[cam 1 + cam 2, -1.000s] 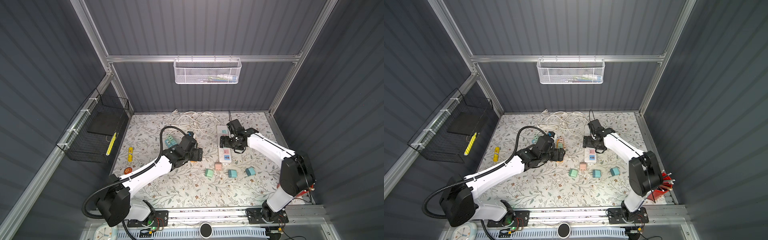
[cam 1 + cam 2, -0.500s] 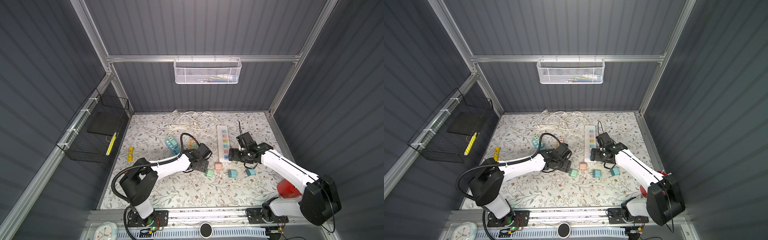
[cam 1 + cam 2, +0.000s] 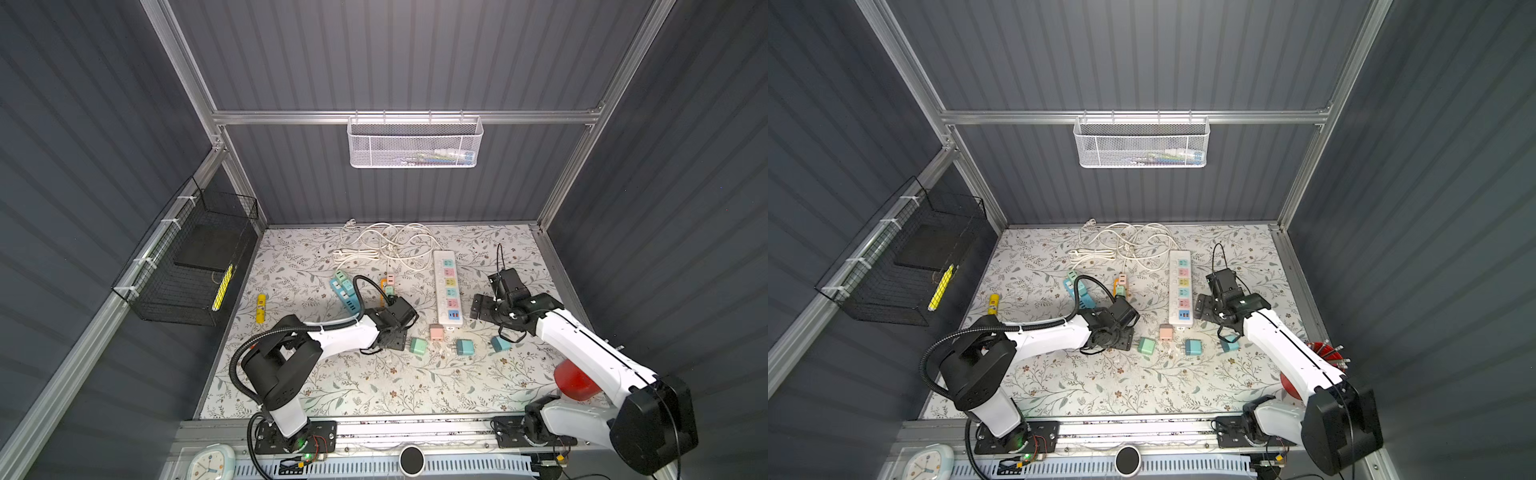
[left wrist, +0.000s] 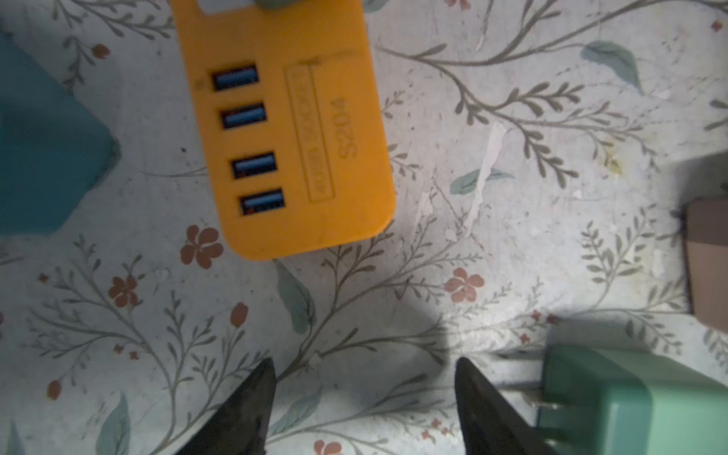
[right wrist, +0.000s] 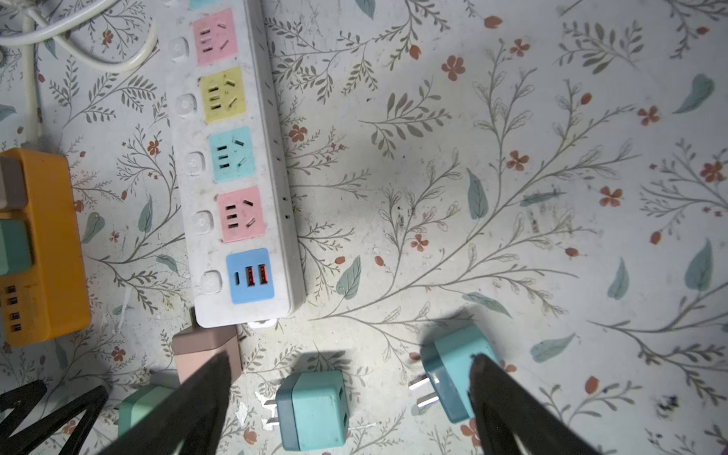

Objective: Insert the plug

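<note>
Four loose plugs lie off the end of a white power strip, below the two claws.

The power strip point(image 5: 236, 169) lies flat beyond the tips of the right claw point(image 5: 350, 358), showing pink, yellow, teal and pink sockets and a blue USB panel at its end. The pink plug point(image 5: 205, 348) sits just at that end, by one finger. The teal plug point(image 5: 313, 409) lies on its side in the gap between the spread fingers. The light-blue plug point(image 5: 449, 370) lies tilted, partly behind the other fingertip. The green plug point(image 4: 630, 402) lies just beside the left claw point(image 4: 362, 394), prongs toward it.
</note>
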